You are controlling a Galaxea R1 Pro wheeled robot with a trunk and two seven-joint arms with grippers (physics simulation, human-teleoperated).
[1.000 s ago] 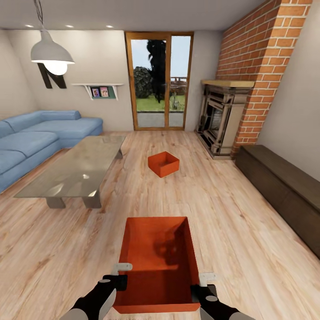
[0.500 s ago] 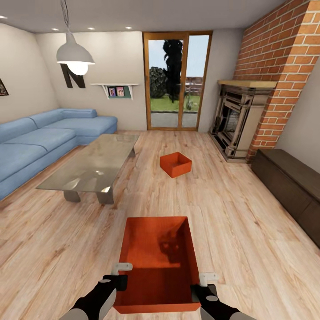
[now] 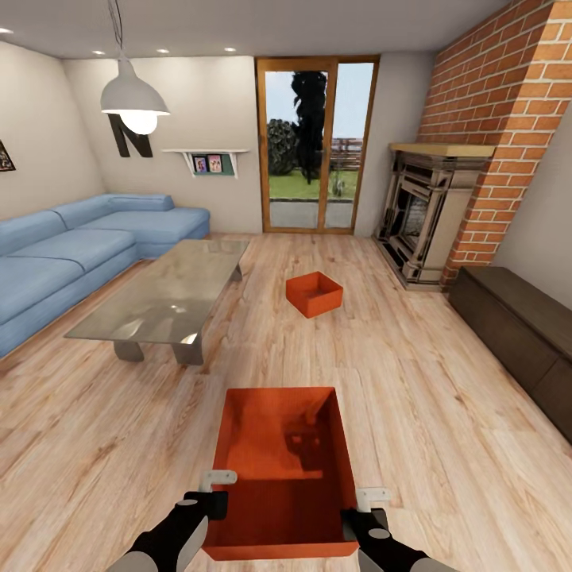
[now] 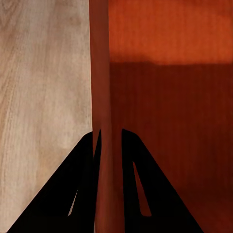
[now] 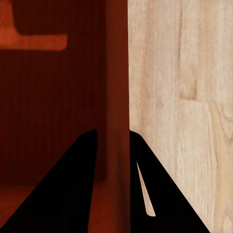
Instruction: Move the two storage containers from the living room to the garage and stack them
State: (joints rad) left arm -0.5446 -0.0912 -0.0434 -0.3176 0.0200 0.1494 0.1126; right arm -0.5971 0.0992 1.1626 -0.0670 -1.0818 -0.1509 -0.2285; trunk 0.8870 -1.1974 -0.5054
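The room is bright and evenly lit. Daylight comes through the glazed doors (image 3: 316, 143), a lit pendant lamp (image 3: 133, 102) glows white, and small ceiling spots shine above. The glass table (image 3: 167, 294) carries pale glare patches. A dark shadow sits inside the near container (image 3: 284, 469). The head view is sharp but stretched toward its edges; both wrist views are dim, close and soft.

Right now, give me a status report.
Left gripper and right gripper each shut on a side wall of the near bin. Far bin sits on the wood floor ahead. Table stands ahead-left.
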